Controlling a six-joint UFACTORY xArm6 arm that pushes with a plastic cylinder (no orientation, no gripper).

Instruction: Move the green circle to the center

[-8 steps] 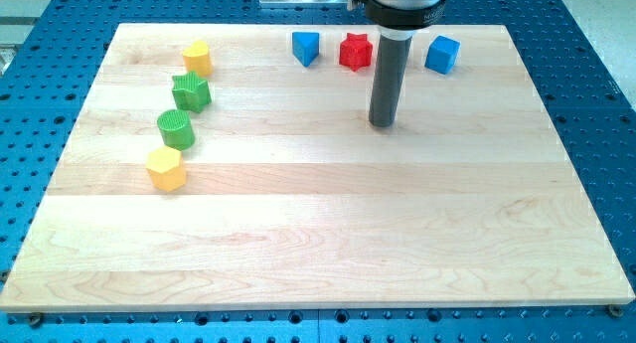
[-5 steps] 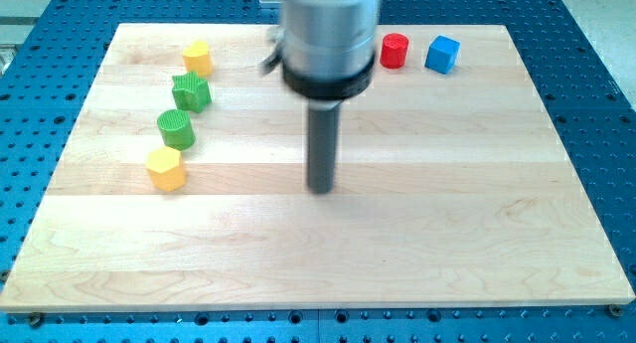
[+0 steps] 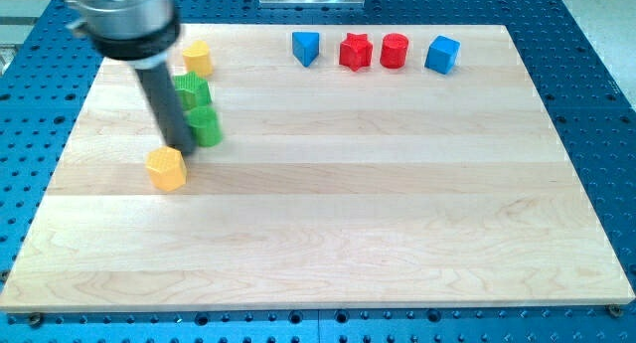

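Note:
The green circle (image 3: 206, 126) sits on the wooden board (image 3: 328, 224) at the view's left. My tip (image 3: 183, 148) touches its left side, just above the yellow hexagon (image 3: 166, 169). The green star (image 3: 193, 88) is right above the circle, partly hidden behind the rod. Another yellow block (image 3: 198, 57) lies above the star.
Along the view's top edge stand a blue triangular block (image 3: 305, 47), a red star (image 3: 355, 52), a red cylinder (image 3: 395, 50) and a blue cube (image 3: 442, 54). The board rests on a blue perforated table (image 3: 606, 104).
The rod has swept from the board's upper middle across to the left. The green circle has shifted to the right, away from its earlier place. The red cylinder is now uncovered.

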